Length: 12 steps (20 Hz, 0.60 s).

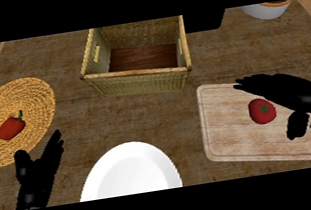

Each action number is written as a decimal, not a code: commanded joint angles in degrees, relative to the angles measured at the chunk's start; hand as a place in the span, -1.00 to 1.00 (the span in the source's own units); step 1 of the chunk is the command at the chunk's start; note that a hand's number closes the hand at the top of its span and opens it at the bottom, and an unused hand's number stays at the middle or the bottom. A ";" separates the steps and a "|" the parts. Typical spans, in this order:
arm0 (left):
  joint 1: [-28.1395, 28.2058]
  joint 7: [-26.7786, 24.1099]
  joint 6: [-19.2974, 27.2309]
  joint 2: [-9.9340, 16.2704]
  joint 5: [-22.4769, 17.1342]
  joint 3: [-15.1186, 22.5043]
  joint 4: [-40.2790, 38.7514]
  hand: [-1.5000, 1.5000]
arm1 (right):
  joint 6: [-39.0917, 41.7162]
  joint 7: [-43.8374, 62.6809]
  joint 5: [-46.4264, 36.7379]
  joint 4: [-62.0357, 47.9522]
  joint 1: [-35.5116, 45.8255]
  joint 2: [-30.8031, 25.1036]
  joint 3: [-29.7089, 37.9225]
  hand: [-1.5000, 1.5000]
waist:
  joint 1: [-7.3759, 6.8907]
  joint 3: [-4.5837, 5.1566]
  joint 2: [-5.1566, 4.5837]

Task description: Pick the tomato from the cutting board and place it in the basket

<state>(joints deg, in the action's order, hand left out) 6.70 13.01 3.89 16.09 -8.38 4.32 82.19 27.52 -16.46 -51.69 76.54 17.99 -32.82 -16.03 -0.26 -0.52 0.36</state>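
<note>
You're in the reach-and-grasp step: your right hand [287, 92] is arching over the tomato [261, 111], which is sitting on the cutting board [230, 136] at the right of the frame, fingers spread above it and thumb hanging just to its right, not yet closing on it. Next you're looking at curling around the tomato, lifting, and carrying it up-left to the basket [140, 79] at top centre, clearing its near wall. Your left hand [38, 172] is resting open at lower left, while the white plate [131, 174] at bottom centre and the red pepper [11, 127] on the woven mat [30, 95] at left are lying off that path.
</note>
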 commanded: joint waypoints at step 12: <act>2.69 3.99 1.24 -4.44 3.92 1.34 1.94 0.00 | -4.68 -5.13 -6.62 -7.05 -0.39 3.92 2.33 1.00 | -0.05 0.50 -0.38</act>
<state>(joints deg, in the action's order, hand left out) 7.20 14.71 3.87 13.99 -6.09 3.65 84.01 25.05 -19.16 -56.70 72.24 17.85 -29.08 -14.27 -0.21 -0.38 0.29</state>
